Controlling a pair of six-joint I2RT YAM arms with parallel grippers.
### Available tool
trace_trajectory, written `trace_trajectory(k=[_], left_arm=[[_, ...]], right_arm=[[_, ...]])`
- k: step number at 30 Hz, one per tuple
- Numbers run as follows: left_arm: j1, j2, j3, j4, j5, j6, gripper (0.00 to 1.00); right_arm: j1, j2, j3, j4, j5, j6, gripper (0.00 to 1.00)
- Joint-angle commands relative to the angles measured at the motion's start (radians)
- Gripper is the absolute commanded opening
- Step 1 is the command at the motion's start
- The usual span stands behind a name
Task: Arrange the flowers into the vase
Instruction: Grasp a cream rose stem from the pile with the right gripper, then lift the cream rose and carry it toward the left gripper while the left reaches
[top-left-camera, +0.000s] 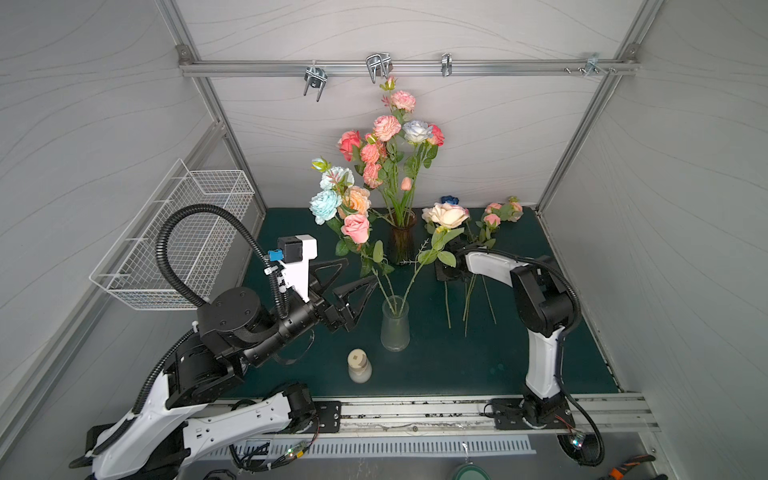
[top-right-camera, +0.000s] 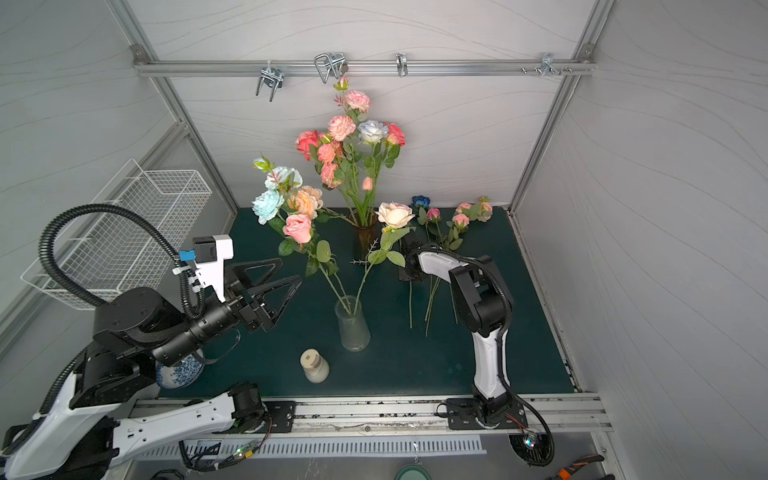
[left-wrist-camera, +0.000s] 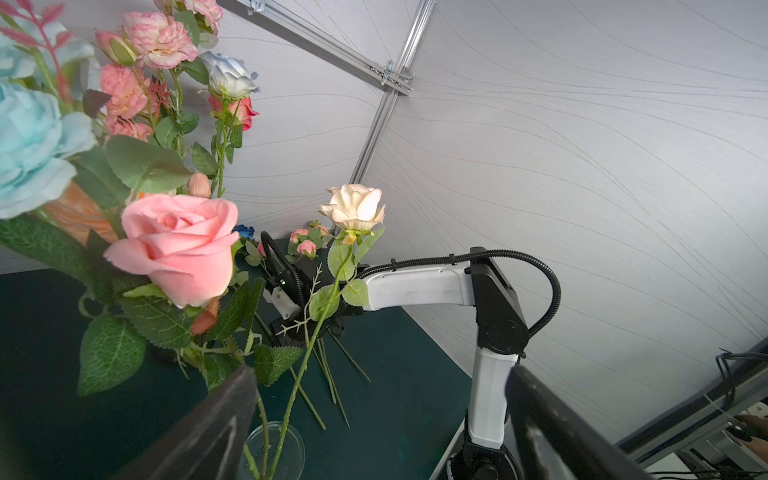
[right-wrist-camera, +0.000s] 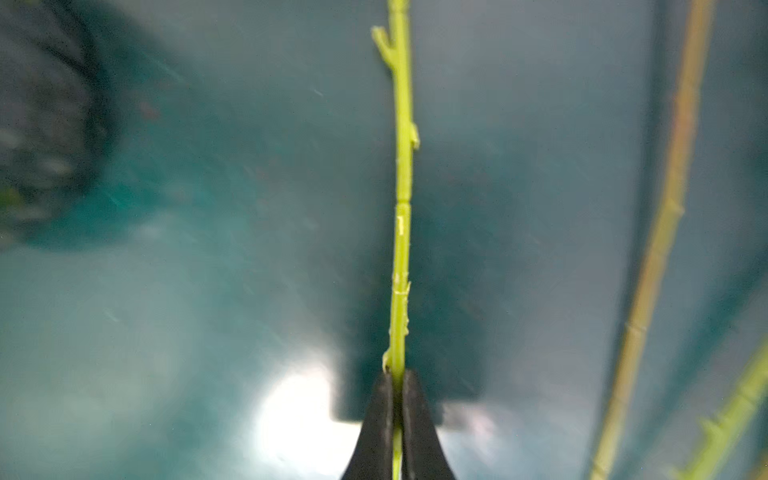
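Note:
A clear glass vase (top-left-camera: 395, 328) (top-right-camera: 353, 328) stands mid-mat and holds several of the flowers: pale blue blooms (top-left-camera: 325, 205), a peach one, a pink rose (top-left-camera: 356, 227) (left-wrist-camera: 178, 245) and a cream rose (top-left-camera: 446, 214) (left-wrist-camera: 355, 205). My left gripper (top-left-camera: 361, 269) (top-right-camera: 291, 268) (left-wrist-camera: 380, 374) hovers open just left of those stems, holding nothing. Low over the mat to the right of the vase, my right gripper (right-wrist-camera: 397, 374) (top-right-camera: 409, 270) is shut on a thin green flower stem (right-wrist-camera: 402, 166). More loose stems (top-left-camera: 467, 303) lie beside it, with small pink roses (top-left-camera: 492, 219) and a deep blue bloom (top-left-camera: 449, 200) at their far ends.
A dark vase (top-left-camera: 402, 243) full of pink and coral flowers (top-left-camera: 386, 126) stands at the back centre. A small cream bottle-shaped vase (top-left-camera: 359, 365) sits in front of the glass one. A blue-and-white jar (top-right-camera: 180, 370) shows under the left arm. A wire basket (top-left-camera: 187, 232) hangs on the left wall.

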Motion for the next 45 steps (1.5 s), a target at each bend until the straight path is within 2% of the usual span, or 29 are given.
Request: trace_trajectory(k=[1, 9, 21, 26, 30, 34, 38, 40, 42, 45], left_arm=[[0.001, -0.019, -0.005, 0.001, 0.004, -0.015, 0.95], [0.002, -0.056, -0.038, 0.025, 0.004, -0.021, 0.95], [0.002, -0.053, -0.017, 0.046, 0.052, 0.001, 0.96], [0.002, -0.023, 0.018, 0.076, 0.121, 0.029, 0.97], [0.002, 0.04, 0.087, 0.072, 0.181, 0.063, 0.97], [0.002, 0.113, 0.162, 0.059, 0.224, 0.096, 0.97], [0.002, 0.191, 0.233, 0.048, 0.283, 0.117, 0.96], [0.002, 0.219, 0.256, 0.047, 0.315, 0.125, 0.95], [0.002, 0.245, 0.27, 0.046, 0.337, 0.129, 0.93], [0.002, 0.266, 0.278, 0.047, 0.35, 0.132, 0.93]], right_arm=[[-0.013, -0.162, -0.108, 0.114, 0.003, 0.03, 0.0], [-0.058, -0.502, -0.315, 0.209, -0.005, 0.175, 0.0], [-0.085, -1.092, -0.486, 0.14, 0.092, 0.263, 0.0], [-0.082, -1.295, -0.456, 0.105, 0.034, 0.259, 0.0], [-0.079, -1.42, -0.418, 0.134, -0.085, 0.227, 0.0], [-0.074, -1.454, -0.357, 0.186, -0.279, 0.203, 0.0], [-0.058, -1.363, -0.243, 0.216, -0.598, 0.211, 0.0], [-0.022, -1.302, -0.192, 0.231, -0.713, 0.23, 0.0], [0.057, -1.244, -0.151, 0.24, -0.764, 0.227, 0.0], [0.218, -1.182, -0.103, 0.205, -0.722, 0.164, 0.0]])
